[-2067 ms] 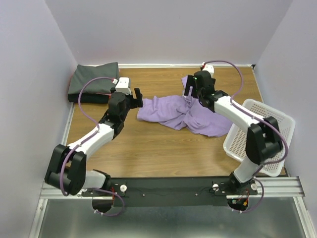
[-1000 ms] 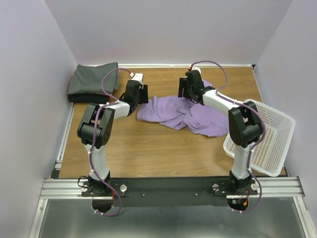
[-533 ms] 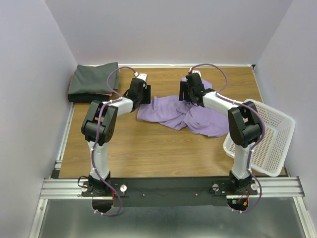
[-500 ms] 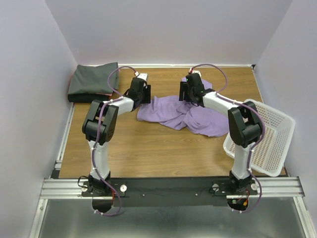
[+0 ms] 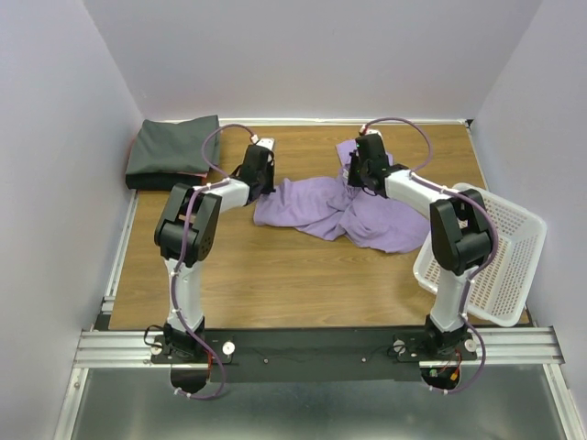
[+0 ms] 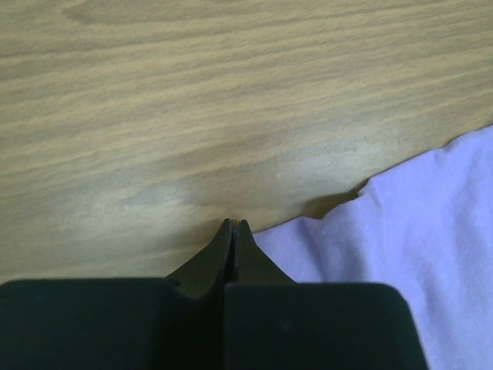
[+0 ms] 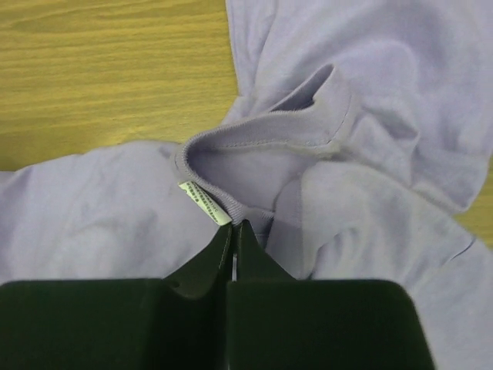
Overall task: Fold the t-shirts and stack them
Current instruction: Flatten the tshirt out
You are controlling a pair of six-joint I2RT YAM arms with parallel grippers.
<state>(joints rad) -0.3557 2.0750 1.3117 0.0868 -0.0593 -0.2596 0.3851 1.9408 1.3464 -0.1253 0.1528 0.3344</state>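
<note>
A lavender t-shirt [image 5: 321, 206] lies crumpled mid-table. My left gripper [image 5: 267, 184] is down at its left edge. In the left wrist view its fingers [image 6: 233, 225] are shut, with a thin pale sliver of the shirt's hem [image 6: 400, 231] between the tips. My right gripper [image 5: 356, 176] is at the shirt's far side, shut [image 7: 233, 225] on the ribbed collar [image 7: 269, 127] beside the white label [image 7: 204, 203]. A folded dark grey t-shirt [image 5: 174, 147] lies in the far left corner, a pinkish edge [image 5: 195, 172] showing under it.
A white mesh basket [image 5: 514, 220] leans off the table's right edge beside the right arm. Walls close in on the left, far and right sides. Bare wood lies between the shirt and the arm bases.
Both grippers have gone from open to shut at the lavender shirt. The right gripper has come down to the collar; the left has come down too.
</note>
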